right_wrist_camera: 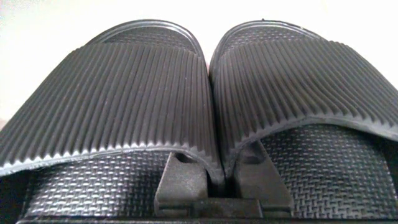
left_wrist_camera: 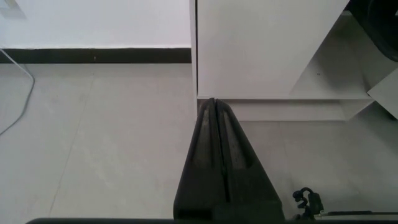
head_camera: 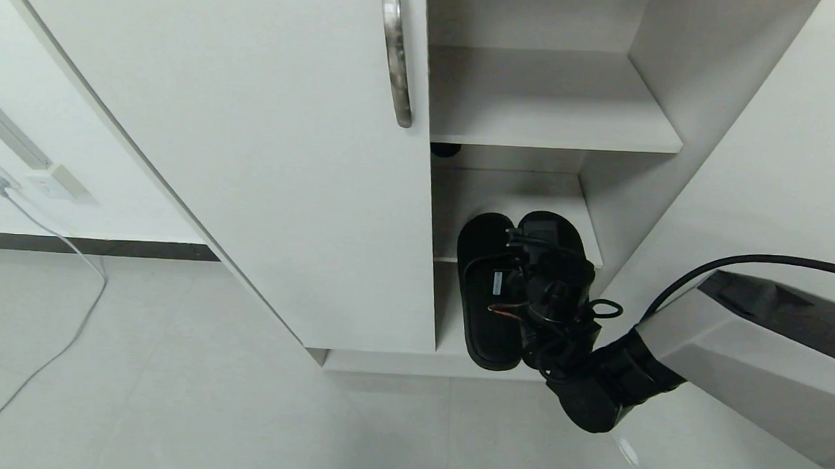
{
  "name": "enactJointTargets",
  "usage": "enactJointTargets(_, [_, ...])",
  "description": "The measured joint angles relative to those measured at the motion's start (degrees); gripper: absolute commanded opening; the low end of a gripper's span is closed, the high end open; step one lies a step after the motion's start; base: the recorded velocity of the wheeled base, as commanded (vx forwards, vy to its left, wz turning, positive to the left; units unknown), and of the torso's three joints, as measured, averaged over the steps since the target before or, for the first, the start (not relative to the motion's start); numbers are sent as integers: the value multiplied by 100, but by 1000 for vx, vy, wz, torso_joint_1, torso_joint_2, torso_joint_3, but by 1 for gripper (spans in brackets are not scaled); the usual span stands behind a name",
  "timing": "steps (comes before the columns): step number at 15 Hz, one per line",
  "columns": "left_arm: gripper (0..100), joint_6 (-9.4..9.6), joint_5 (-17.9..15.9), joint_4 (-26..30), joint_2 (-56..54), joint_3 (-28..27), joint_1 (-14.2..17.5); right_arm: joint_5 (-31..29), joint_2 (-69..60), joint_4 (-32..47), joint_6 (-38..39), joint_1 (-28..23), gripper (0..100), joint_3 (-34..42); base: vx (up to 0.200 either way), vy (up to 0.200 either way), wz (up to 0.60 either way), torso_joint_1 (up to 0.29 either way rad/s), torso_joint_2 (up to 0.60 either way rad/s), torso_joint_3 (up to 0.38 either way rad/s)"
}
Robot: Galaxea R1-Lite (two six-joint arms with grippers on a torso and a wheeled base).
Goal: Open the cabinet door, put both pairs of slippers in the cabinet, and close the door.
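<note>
Judging by the ribbed rubber, the black slippers [head_camera: 496, 287] are taken to be light, soft and grippy. They are best held where the right gripper [right_wrist_camera: 214, 183] is clamped, on the two adjoining inner strap edges. They are held at the front edge of the cabinet's lower shelf [head_camera: 511, 189], long axes front to back, toes inward. The left gripper [left_wrist_camera: 216, 143] is held over the floor, fingers together.

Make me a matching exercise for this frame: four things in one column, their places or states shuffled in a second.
1 slippers
2 left hand
3 handle
4 cable

A lying on the floor
B shut, holding nothing
C metal, on the white door
D gripped by the right hand at the lower shelf

Pairs: 1-D, 2-B, 3-C, 4-A
</note>
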Motion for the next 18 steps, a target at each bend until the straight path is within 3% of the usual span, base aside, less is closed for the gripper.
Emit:
enactJointTargets(4, [0, 2, 2, 0, 0, 0, 5, 11, 69, -2, 4, -40, 0, -121, 150, 0, 0, 2, -2, -1])
enactJointTargets(10, [0, 0, 2, 5, 0, 0, -2, 7, 116, 143, 4, -132, 0, -215, 0, 0, 0, 0, 0, 0])
enactJointTargets(18, [0, -9, 5, 2, 0, 0, 0, 132, 202, 1257, 11, -357, 0, -1403, 0, 0, 0, 0, 0, 0])
